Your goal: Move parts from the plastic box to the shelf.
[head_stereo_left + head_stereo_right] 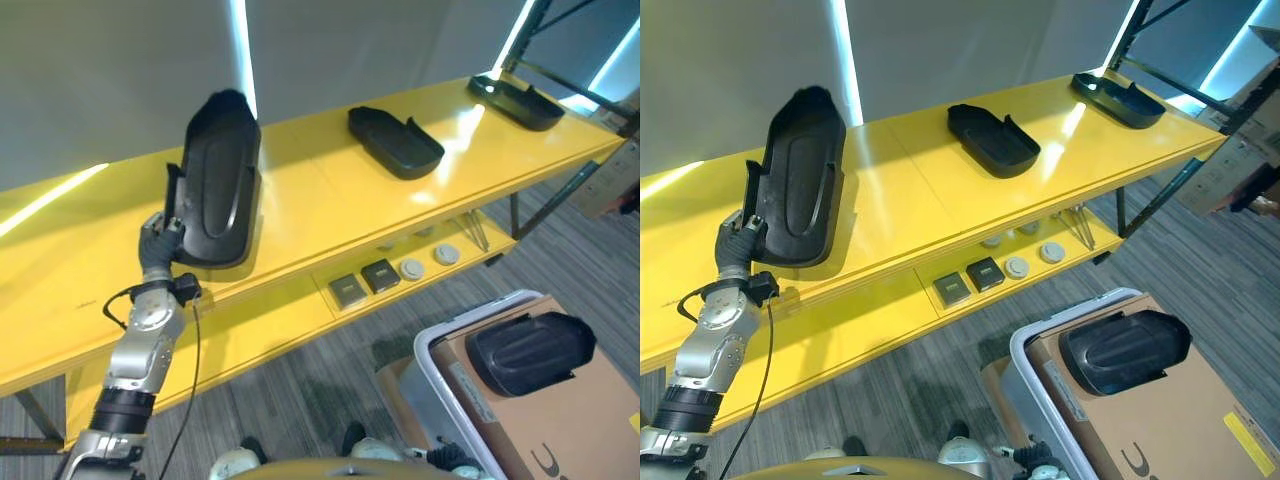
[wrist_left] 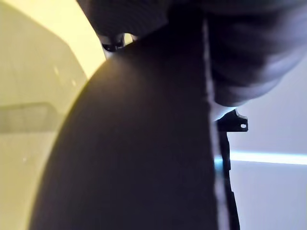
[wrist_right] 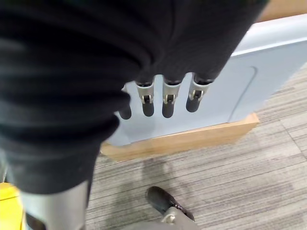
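My left hand [image 1: 160, 240] is shut on the lower end of a long black moulded part [image 1: 218, 180], holding it nearly upright with its bottom edge at the top board of the yellow shelf [image 1: 330, 205]. Close up, the same part [image 2: 144, 143] stands against the yellow board. Two more black parts lie flat on that board, one in the middle [image 1: 395, 141] and one at the far right [image 1: 516, 102]. At lower right the grey plastic box [image 1: 432, 352] holds another black part [image 1: 530, 352] on brown cardboard. My right hand [image 3: 165, 103] hangs open beside the box's pale wall [image 3: 230, 81].
The shelf's lower board carries two small dark square pieces [image 1: 364, 283] and round pale discs [image 1: 428, 262]. A dark metal rack post [image 1: 530, 30] rises at the shelf's right end. The box rests on a wooden base [image 3: 192, 139] over grey carpet.
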### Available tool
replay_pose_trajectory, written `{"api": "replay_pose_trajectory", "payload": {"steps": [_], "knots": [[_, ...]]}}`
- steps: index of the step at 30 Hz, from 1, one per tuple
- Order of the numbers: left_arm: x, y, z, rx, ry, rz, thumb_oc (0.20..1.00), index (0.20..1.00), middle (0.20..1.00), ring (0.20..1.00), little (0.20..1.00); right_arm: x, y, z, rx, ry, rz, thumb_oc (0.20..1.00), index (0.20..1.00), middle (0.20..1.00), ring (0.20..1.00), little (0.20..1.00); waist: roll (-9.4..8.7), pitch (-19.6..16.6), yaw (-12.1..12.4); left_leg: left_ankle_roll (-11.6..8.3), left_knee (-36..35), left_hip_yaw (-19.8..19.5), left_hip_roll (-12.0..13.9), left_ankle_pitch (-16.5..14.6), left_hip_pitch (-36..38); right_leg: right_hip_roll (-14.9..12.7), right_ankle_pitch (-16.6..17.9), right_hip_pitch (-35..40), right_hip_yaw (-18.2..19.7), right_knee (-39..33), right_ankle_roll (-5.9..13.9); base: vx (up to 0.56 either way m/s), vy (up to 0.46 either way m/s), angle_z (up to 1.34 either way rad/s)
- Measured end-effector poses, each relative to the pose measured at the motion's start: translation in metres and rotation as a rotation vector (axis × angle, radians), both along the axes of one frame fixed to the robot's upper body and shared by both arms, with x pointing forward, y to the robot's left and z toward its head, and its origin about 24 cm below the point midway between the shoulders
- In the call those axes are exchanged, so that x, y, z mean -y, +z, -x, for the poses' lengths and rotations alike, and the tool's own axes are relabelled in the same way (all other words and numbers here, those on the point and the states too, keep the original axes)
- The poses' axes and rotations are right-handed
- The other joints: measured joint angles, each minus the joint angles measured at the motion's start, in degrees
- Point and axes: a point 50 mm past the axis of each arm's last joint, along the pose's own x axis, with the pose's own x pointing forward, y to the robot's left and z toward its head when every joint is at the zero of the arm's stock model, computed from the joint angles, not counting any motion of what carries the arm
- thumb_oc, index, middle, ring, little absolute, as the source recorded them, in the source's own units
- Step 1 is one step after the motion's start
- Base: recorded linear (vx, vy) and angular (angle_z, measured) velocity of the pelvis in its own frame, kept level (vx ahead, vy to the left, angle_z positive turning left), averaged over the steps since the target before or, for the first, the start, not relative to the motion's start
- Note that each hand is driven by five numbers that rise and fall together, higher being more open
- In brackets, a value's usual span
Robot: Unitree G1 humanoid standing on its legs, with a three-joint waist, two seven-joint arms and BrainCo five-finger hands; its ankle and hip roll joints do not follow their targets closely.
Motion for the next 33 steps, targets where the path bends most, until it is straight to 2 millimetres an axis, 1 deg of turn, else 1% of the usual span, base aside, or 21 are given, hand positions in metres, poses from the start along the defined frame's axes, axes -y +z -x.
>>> {"api": "replay_pose_trajectory", "payload": {"steps": [2,5,7,11,15,23,25,31,32,33], "knots": [[0.001,-0.009,-0.002,-0.043,0.03,0.028,0.2,0.2,0.2,0.2,0.2,-0.002,-0.001,0.004,-0.017,0.038,0.004,1.0,1.0,1.0,1.0,1.0,0.12,-0.2,-0.9,-0.1,-1.2,0.6,-0.2,0.5,0.7,0.0,0.0,0.0,0.3,-0.2,0.0,0.09,-0.006,-0.12],[0.002,-0.037,-0.003,-0.161,0.124,0.105,0.2,0.2,0.2,0.2,0.2,-0.005,-0.001,0.002,-0.017,0.079,0.01,1.0,1.0,1.0,1.0,1.0,0.86,-0.7,-2.3,-0.18,-2.2,1.2,-0.4,0.9,1.5,0.2,0.0,0.0,0.8,-0.2,-0.02,0.06,-0.022,-0.1],[0.003,-0.049,-0.003,-0.213,0.169,0.132,0.2,0.2,0.2,0.2,0.2,-0.005,-0.001,0.002,-0.022,0.102,0.006,1.0,1.0,1.0,1.0,1.0,0.97,-1.0,-3.2,-0.24,-2.5,1.4,-0.4,1.1,1.9,0.3,0.0,-0.1,0.9,-0.2,-0.05,0.04,-0.036,-0.05],[0.009,-0.049,-0.016,-0.24,0.258,0.19,0.2,0.2,0.2,0.2,0.2,-0.004,-0.001,0.003,-0.04,0.15,0.008,1.0,1.0,1.0,1.0,1.0,1.11,-1.9,-3.6,-0.14,-2.5,2.0,-0.3,1.3,2.2,0.4,0.1,-0.1,1.2,-0.2,-0.16,0.04,-0.05,-0.04],[0.005,-0.056,-0.022,-0.293,0.354,0.174,0.2,0.2,0.2,0.2,0.2,-0.004,-0.001,0.003,-0.042,0.157,0.006,1.0,1.0,1.0,1.0,1.0,1.17,-2.7,-4.3,-0.38,-2.5,2.6,-0.2,1.0,2.2,0.5,0.0,-0.1,1.9,-0.2,-0.16,0.03,-0.043,-0.08],[0.001,-0.061,-0.023,-0.335,0.425,0.104,0.2,0.2,0.2,0.2,0.2,-0.008,-0.003,0.006,-0.056,0.19,-0.001,1.0,1.0,1.0,1.0,1.0,0.76,-3.9,-4.8,-0.36,-2.4,2.9,0.2,1.0,1.8,0.7,-0.3,-1.0,2.6,0.4,-0.45,0.01,-0.023,-0.03],[0.001,-0.062,-0.023,-0.339,0.434,0.099,0.2,0.2,0.2,0.2,0.2,-0.008,-0.003,0.007,-0.058,0.193,-0.006,1.0,1.0,1.0,1.0,1.0,0.73,-3.9,-5.2,-0.36,-2.4,3.1,0.2,1.0,1.9,0.7,-0.3,-1.0,2.7,0.5,-0.45,0.01,-0.029,-0.03],[0.0,-0.062,-0.025,-0.353,0.459,0.089,0.2,0.2,0.2,0.2,0.2,-0.008,-0.003,0.005,-0.058,0.215,-0.054,1.0,1.0,1.0,1.0,1.0,0.52,-3.8,-5.3,-0.37,-2.4,3.4,0.2,1.0,2.0,0.8,-0.3,-1.0,3.0,0.4,-0.46,0.0,0.0,0.0],[0.0,-0.062,-0.025,-0.351,0.458,0.089,0.445,0.445,0.445,0.445,0.445,-0.008,-0.002,0.005,-0.058,0.217,-0.057,1.0,1.0,1.0,1.0,1.0,0.46,-3.8,-5.3,-0.38,-2.4,3.4,0.2,1.0,2.0,0.8,-0.3,-1.0,3.0,0.4,-0.46,0.0,0.0,0.0],[0.0,-0.061,-0.026,-0.349,0.459,0.084,1.0,1.0,1.0,1.0,1.0,-0.008,-0.002,0.005,-0.057,0.219,-0.06,1.0,1.0,1.0,1.0,1.0,0.39,-3.7,-5.2,-0.38,-2.4,3.4,0.2,1.0,2.0,0.8,-0.3,-1.0,3.0,0.4,-0.46,0.0,0.0,0.0]]}}
